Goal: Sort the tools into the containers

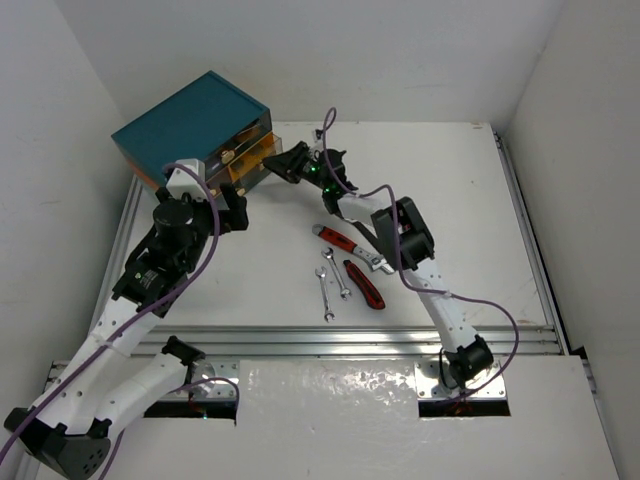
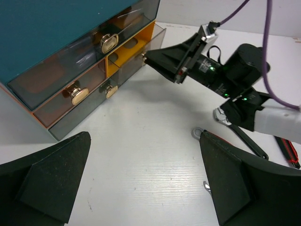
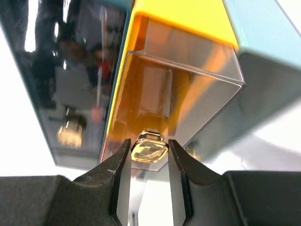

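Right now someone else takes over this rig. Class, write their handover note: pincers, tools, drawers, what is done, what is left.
Left pincer: open, empty, hovering before the cabinet.
Right pincer: shut on the knob of the amber drawer, which is part-way out.
Tools: red wrench, red-black tool, two silver wrenches, all on the table.
Done: one drawer partly open.
Left: open it fully, put every tool into drawers.

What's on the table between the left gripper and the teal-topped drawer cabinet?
Nothing: the left wrist view shows only bare white tabletop between the left gripper and the teal-topped boxy cabinet of small drawers.
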